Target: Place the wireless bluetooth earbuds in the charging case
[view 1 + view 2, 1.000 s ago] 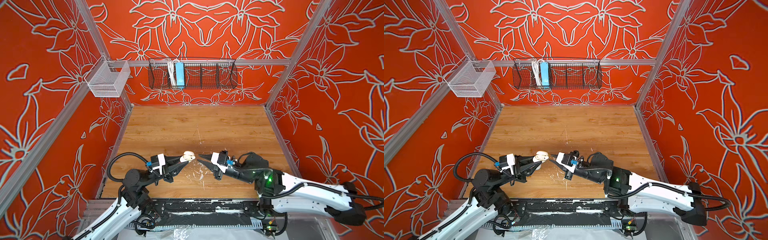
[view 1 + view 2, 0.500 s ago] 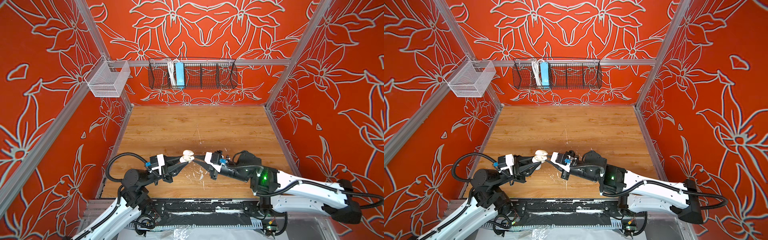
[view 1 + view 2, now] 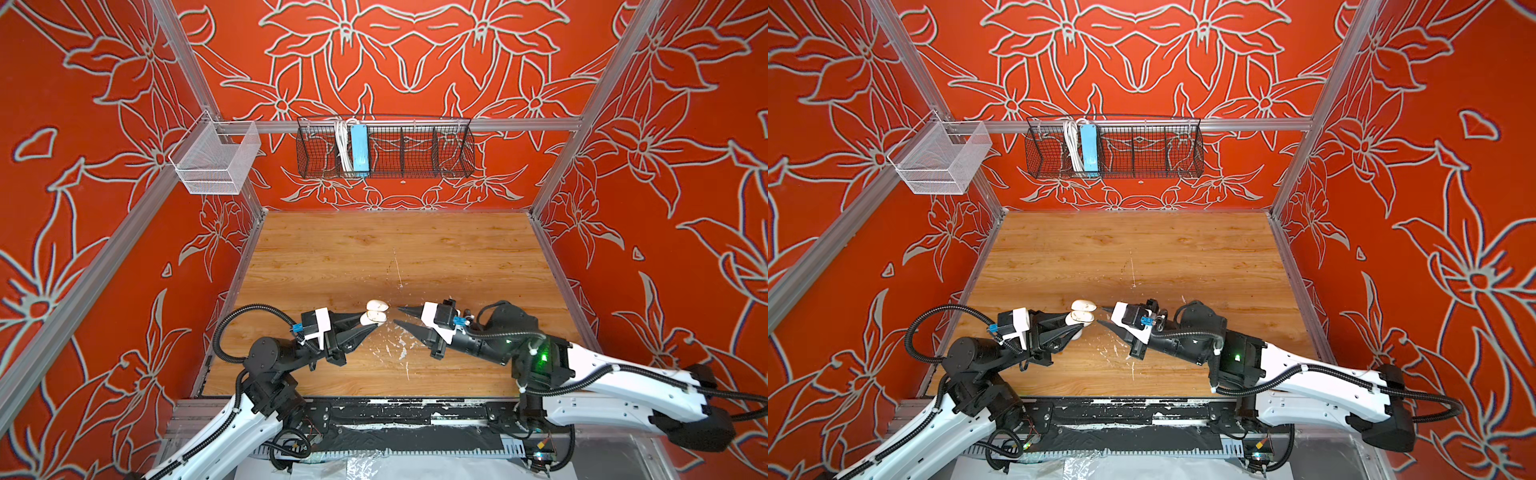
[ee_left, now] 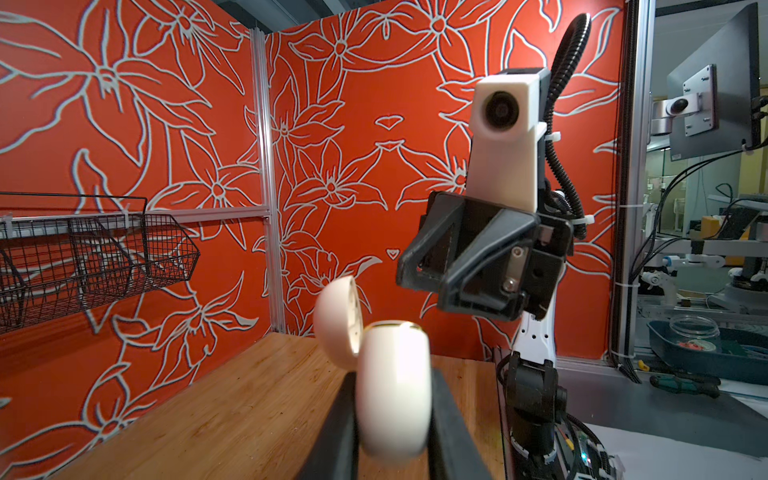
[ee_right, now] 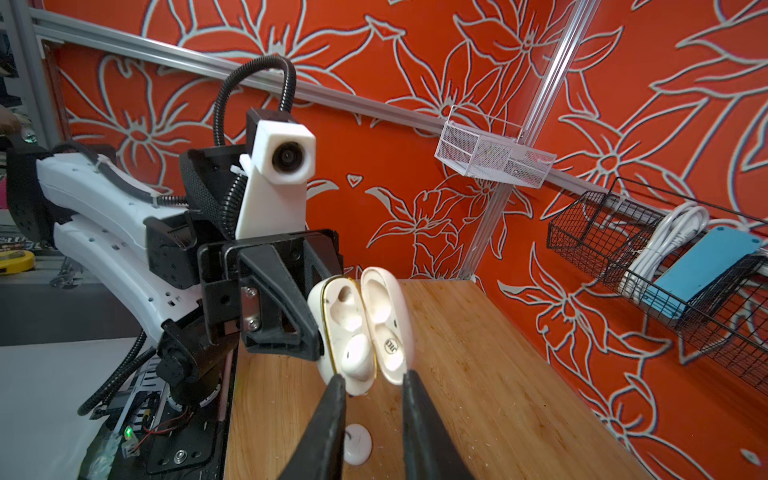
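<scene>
The left gripper [image 3: 371, 320] was clamped on the base of the charging case [image 3: 373, 318], lower middle of both top views, off the table [image 3: 374, 257], with the lid [image 5: 384, 320] swung open. The right gripper [image 3: 396, 315] stood just right of the case, jaws parted a little, nothing between them and not touching it.

In the right wrist view one earbud [image 5: 358, 353] sat in the base. The other pocket was hard to read. A white disc [image 5: 358, 446] lay on the table, partly hidden by the right fingers.

Half a second before, the right gripper was against the case. It had since backed off rightward.
</scene>
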Motion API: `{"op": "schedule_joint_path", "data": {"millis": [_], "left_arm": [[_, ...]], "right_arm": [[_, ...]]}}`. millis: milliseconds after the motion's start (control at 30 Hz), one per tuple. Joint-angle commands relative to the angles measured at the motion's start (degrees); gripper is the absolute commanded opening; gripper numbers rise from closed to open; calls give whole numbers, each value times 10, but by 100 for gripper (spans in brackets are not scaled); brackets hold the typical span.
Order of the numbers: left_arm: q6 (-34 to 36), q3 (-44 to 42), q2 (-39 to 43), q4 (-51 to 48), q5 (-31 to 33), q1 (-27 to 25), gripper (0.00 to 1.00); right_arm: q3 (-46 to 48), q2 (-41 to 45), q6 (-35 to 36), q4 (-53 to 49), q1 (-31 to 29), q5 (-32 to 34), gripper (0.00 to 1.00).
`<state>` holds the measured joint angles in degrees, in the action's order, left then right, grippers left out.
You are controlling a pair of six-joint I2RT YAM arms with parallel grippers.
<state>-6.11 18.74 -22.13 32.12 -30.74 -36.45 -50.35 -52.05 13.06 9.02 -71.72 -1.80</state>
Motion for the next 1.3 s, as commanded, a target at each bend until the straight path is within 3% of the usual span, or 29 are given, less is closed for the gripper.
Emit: {"op": "schedule_joint_path", "data": {"millis": [0, 133, 233, 333, 433, 567, 667, 933, 1100, 1267], "left_arm": [[1, 11, 8, 6, -4, -3, 0], [5, 11, 10, 0, -2, -3, 0], [12, 2, 23, -17, 21, -3, 0], [22, -32, 45, -25, 82, -2, 0], [22, -70, 59, -19, 111, 14, 0], [-33, -133, 46, 62, 82, 82, 0], [-59, -171, 34, 124, 30, 136, 0], [27, -192, 137, 41, -26, 141, 0], [37, -205, 216, -17, -19, 141, 0], [36, -207, 205, -10, -29, 141, 0]], "right_arm": [[-24, -6, -6, -12, 0, -21, 25], [-30, -19, -10, -15, 0, -14, 24], [-17, -13, -32, -16, 0, 82, 28], [-6, -13, -107, -59, 26, 186, 41], [-15, -35, -224, -163, 86, 212, 43], [12, -92, -316, -212, 157, 147, 42], [42, -139, -357, -197, 170, 132, 41], [52, -299, -436, -126, 171, 59, 44], [30, -361, -449, -132, 171, 78, 46], [17, -392, -442, -127, 171, 85, 45]]}}
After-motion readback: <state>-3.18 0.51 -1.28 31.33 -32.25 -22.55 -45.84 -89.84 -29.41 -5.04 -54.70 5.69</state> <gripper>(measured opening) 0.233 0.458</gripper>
